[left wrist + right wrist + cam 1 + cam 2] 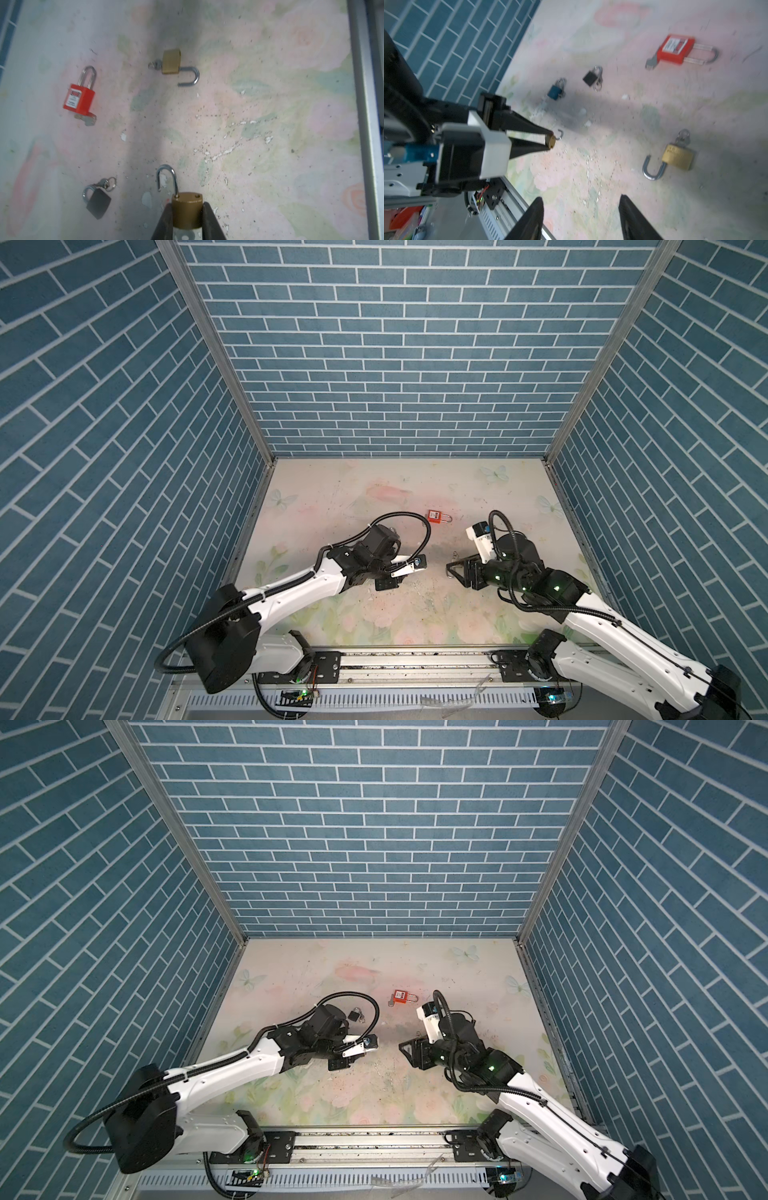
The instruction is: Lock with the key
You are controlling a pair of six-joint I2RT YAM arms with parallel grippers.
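Small brass padlock [187,209] may twist in the left gripper's [548,139] clamp when the open-jawed right gripper [581,197] pushes its shackle [175,181]

Red padlock [437,517] on floral table [374,493]; left arm [291,588], right arm [615,626], facing inward

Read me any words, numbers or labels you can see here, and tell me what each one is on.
On the red padlock, a white and red sticker: it carries print, too blurred to read in any view.
On the large brass padlock, lying open: stamped marks on its face, too blurred to read.
Nothing else in these views shows any text.
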